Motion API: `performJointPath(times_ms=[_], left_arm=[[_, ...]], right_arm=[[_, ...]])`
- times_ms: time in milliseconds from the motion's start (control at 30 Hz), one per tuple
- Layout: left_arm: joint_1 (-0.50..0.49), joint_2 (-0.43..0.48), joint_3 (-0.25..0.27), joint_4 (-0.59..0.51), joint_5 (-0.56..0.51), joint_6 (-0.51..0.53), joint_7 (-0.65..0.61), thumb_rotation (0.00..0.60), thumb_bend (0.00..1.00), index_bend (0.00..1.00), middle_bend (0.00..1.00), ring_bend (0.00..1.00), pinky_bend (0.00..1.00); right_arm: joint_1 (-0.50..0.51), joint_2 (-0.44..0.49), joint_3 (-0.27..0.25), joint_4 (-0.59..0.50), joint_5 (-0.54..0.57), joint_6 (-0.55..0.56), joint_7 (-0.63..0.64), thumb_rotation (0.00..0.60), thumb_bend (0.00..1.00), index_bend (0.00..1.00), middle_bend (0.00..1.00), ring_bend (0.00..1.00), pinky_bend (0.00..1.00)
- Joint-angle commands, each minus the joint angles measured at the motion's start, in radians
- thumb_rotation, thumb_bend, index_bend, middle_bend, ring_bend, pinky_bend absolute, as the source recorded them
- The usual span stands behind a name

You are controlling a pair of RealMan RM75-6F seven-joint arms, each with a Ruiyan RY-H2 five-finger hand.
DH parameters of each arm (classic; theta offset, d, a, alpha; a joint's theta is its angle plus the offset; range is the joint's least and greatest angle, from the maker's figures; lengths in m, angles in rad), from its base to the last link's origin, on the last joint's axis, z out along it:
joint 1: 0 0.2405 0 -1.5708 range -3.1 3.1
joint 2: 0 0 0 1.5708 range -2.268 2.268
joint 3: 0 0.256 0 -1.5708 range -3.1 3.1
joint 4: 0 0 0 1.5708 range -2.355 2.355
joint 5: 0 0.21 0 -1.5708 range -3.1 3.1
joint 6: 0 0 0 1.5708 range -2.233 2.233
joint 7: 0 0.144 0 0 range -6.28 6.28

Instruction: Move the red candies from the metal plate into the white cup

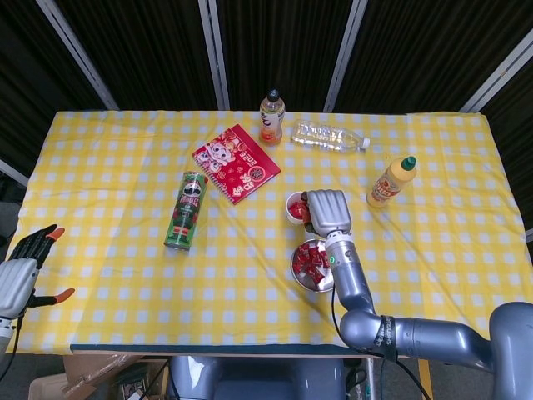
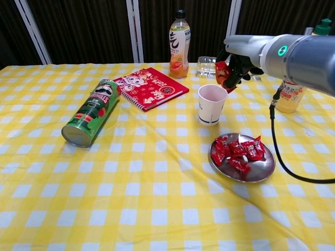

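Note:
Several red candies [image 2: 236,151] lie on the metal plate [image 2: 257,170], also seen in the head view as red candies [image 1: 311,257] on the plate [image 1: 308,279]. The white cup [image 2: 212,103] stands just behind the plate; in the head view the cup [image 1: 294,207] shows red candy inside. My right hand [image 2: 233,61] hovers just above the cup's right rim and grips a red candy [image 2: 222,71]. In the head view my right hand [image 1: 327,211] covers the cup's right side. My left hand [image 1: 18,268] hangs off the table's left edge, fingers spread, holding nothing.
A green chips can [image 2: 91,111] lies on its side at the left. A red notebook [image 2: 150,87], an orange drink bottle [image 2: 179,37] and a lying clear bottle [image 2: 227,67] sit behind the cup. A yellow squeeze bottle [image 2: 298,78] stands at the right.

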Motion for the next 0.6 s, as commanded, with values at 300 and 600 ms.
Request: performJointPath(times_ms=[300,600], left_arm=[[-0.004,0.002,-0.001,-0.001,-0.009,-0.012,0.002,0.6,0.03,0.0,0.0,0.0,0.0],[-0.005,0.006,0.001,-0.001,-0.009,-0.016,-0.005,0.6,0.03,0.0,0.0,0.0,0.0]], right_arm=[[0.076,-0.08,-0.006,0.228,0.079,-0.121,0.022,0.6,0.61,0.53,0.78,0.77,0.88],[0.08,-0.09,-0.035,0.261,0.081,-0.138,0.037,0.6,0.44,0.34,0.78,0.77,0.88]])
